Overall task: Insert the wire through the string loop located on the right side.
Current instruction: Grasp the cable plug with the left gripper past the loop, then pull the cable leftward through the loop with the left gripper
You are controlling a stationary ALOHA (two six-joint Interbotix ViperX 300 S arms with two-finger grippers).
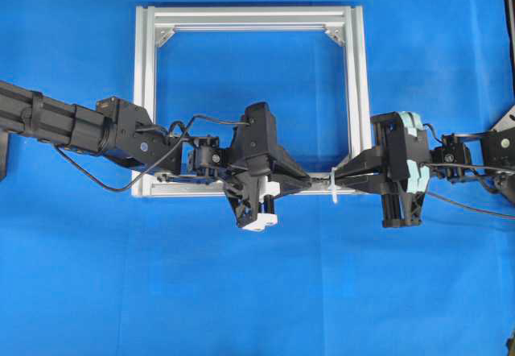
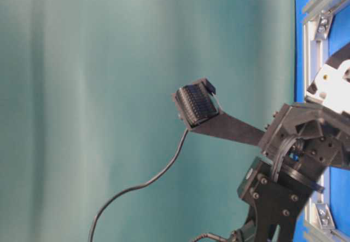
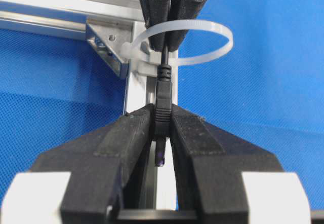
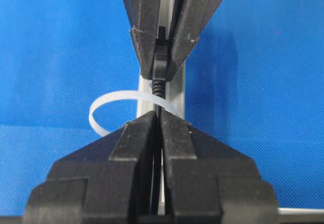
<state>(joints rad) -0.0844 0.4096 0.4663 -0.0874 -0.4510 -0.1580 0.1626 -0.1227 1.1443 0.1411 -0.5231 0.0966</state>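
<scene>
The wire (image 3: 164,64) is passed through the string loop (image 3: 202,41) and is stretched straight between the two grippers; its plug (image 3: 163,107) is clenched by the jaws of the left gripper (image 3: 162,127), with the tip seen below the grip point between the fingers (image 3: 207,148); the thin cable beyond the plug is pinched by the jaws of the right gripper (image 4: 159,127), which are shut tight on it. In the right wrist view the plug (image 4: 160,64) is seen held by the opposing jaws above, and the loop (image 4: 109,105) is seen curving out to the left, just beside the right gripper's tips. The loop is a pale, translucent band fastened around the frame (image 3: 66,16) next to a grey corner bracket (image 3: 109,44); in the overhead view it (image 1: 335,185) is found at the frame's lower right corner, between the two grippers, which meet there nearly tip to tip. The silver frame (image 1: 145,90) is laid flat on the blue worktop (image 1: 257,291); the left arm (image 1: 80,126) is reached in from the left and the right arm (image 1: 475,159) from the right. In the table-level view a black cable (image 2: 147,184) is seen curving down from a dark ribbed pad (image 2: 196,104) against a teal backdrop (image 2: 82,88).
</scene>
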